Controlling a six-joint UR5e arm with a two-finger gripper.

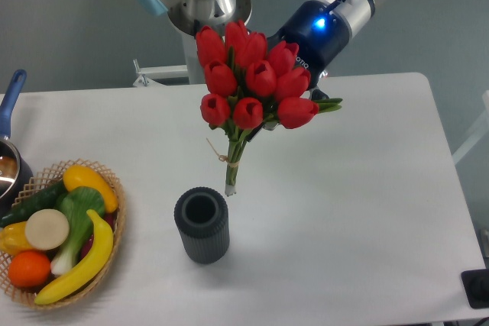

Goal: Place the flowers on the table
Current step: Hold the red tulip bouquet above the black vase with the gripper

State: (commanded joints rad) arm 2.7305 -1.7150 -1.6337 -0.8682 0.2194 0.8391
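The flowers (252, 78), a bunch of red tulips with green stems tied with thin string, hang tilted in the air, blooms up and stem ends pointing down. The stem ends are just above and behind the dark grey ribbed vase (202, 225), clear of its mouth. My gripper (312, 74) reaches in from the upper right behind the blooms. Its fingers are hidden by the tulips, and it holds the bunch up off the white table (344, 188). The vase stands upright and empty on the table.
A wicker basket (114, 188) of toy fruit and vegetables sits at the front left. A pot with a blue handle (11, 97) is at the left edge. The robot base (206, 5) stands behind the table's far edge.
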